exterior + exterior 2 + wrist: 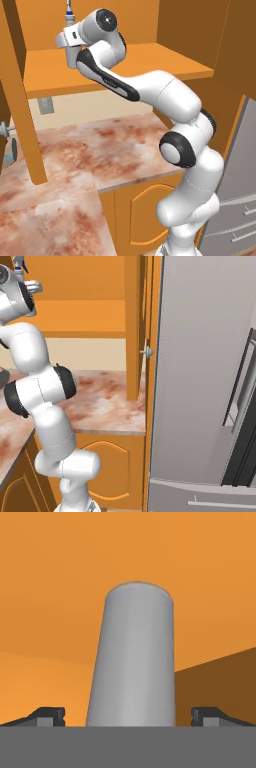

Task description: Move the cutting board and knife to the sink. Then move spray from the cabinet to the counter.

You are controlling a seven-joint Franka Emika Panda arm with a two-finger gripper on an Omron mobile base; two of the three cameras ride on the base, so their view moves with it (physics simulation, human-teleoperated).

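The small grey spray bottle [132,657], with its slim blue-and-white tipped nozzle visible in the left base view, stands upright on the wide orange shelf of the tall orange wooden wall cabinet [150,57]. In the hand view its smooth grey body rises squarely between the two dark fingertips, with the orange cabinet wall behind it. Judging by this, the second part of the task is in hand: fetching the spray from the cabinet. The two-finger gripper [128,717] is spread as wide as it goes, one finger on either side of the bottle and apart from it, holding nothing. The next move calls for closing squarely on the body without tipping it, then lifting it clear of the shelf and lowering it to the reddish-pink and white mottled marble counter [75,150] below.
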